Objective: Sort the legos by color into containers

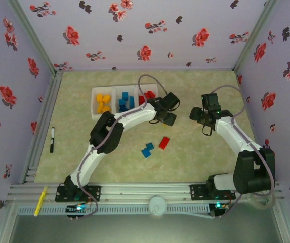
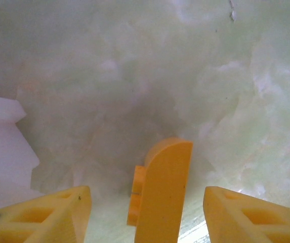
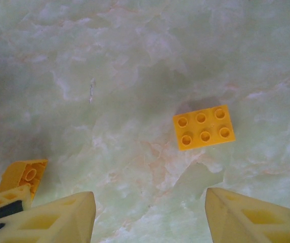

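Observation:
The white tray of containers (image 1: 95,104) lies at the back left, with yellow legos (image 1: 102,103) in its left compartment, blue ones (image 1: 126,102) in the middle and red ones (image 1: 146,97) in the right. My left gripper (image 1: 169,120) hangs just right of the tray. In the left wrist view it (image 2: 145,195) is open, and a yellow-orange lego (image 2: 165,187) stands on edge between its fingers with a gap on both sides. My right gripper (image 3: 150,195) is open over bare table, and a flat yellow six-stud lego (image 3: 204,127) lies ahead of it.
A red lego (image 1: 164,143) and two blue legos (image 1: 147,150) lie loose on the table in front of the left arm. A black marker (image 1: 52,139) lies by the left wall. A white plastic edge (image 2: 3,147) shows at the left of the left wrist view.

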You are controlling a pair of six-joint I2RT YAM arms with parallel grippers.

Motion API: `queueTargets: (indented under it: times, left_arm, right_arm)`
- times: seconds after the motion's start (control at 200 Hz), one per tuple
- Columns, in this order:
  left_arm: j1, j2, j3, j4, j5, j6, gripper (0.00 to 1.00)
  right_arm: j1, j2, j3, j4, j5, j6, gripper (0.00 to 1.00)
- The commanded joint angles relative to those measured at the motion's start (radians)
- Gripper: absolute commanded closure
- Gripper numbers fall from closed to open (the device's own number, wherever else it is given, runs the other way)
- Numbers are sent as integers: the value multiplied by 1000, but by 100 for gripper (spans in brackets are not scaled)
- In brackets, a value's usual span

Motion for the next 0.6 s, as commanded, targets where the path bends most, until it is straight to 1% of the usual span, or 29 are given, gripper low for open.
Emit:
queueTargets:
  times: [0.0, 0.19, 0.315, 0.505, 0.595]
  left_arm:
    - [-10, 37, 37, -19, -35, 27, 41]
    - [-15, 58, 55, -20, -39, 30, 49]
    - [-22, 66, 61, -20, -48, 34, 57]
    - [-32, 60, 69, -39, -82, 45, 72]
    - [-36, 38, 56, -38, -93, 51, 76]
  right_arm:
    - [-6, -27, -9, -26, -4, -1, 40]
    - [-6, -33, -8, -32, -2, -2, 40]
    - [-6, -37, -6, -37, 0, -1, 40]
    - [-5, -47, -8, -42, 7, -4, 40]
    - [-6, -48, -8, -43, 7, -4, 41]
